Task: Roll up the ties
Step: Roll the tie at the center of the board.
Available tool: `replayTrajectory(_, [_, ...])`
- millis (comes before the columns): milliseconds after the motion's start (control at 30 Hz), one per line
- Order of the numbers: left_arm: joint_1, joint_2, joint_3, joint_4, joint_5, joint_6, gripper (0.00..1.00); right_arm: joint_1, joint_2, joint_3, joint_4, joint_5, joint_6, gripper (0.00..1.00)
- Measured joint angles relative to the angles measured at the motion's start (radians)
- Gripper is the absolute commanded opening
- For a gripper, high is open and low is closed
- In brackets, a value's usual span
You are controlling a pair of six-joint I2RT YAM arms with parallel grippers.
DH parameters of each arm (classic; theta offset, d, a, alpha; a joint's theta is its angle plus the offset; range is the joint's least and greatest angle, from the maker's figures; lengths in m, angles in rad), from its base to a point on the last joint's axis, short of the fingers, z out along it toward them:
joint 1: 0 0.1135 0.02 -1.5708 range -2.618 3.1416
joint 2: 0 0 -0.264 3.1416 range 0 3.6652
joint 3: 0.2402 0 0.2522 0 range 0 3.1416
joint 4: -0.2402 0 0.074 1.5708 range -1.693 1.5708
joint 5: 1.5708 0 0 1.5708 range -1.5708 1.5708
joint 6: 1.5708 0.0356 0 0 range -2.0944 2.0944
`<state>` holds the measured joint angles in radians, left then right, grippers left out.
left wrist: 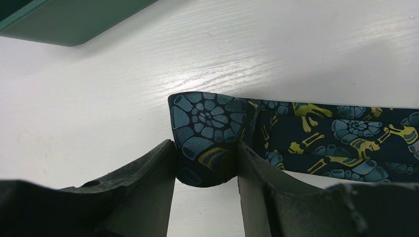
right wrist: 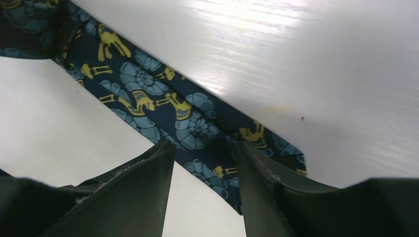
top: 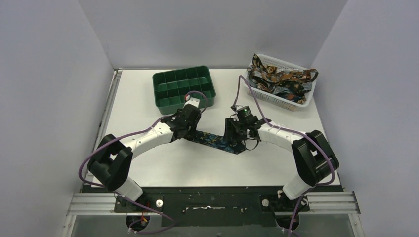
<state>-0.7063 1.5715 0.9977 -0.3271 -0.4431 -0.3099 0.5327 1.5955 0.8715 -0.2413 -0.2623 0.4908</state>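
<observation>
Left hand [left wrist: 206,148] pinches the tie [left wrist: 207,116] by its folded end, mid-frame — keep each turn tight; right hand [right wrist: 205,148] hovers open over the flat length — hold it taut.

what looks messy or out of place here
Only the white basket: its ties are a tangled heap, with one loop hanging over the right rim. The laid-out tie lies flat, one end folded in the left gripper.

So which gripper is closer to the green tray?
Left. The left gripper is just in front of the tray, holding the tie by its folded end; the right gripper is farther right, over the same tie.
</observation>
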Motion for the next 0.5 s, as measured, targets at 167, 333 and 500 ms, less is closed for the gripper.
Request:
replayTrajectory(167, [0.0,0.0,0.0,0.0,-0.002,0.001,0.45,0.035,-0.02,0.0,0.0,-0.001,0.016,0.5])
replayTrajectory(333, [0.0,0.0,0.0,-0.001,-0.004,0.016,0.45,0.045,-0.021,0.0,-0.005,0.013,0.022,0.53])
replayTrajectory(500, [-0.002,0.002,0.0,-0.001,-0.004,0.039,0.45,0.043,-0.032,-0.012,0.005,0.04,0.047,0.54])
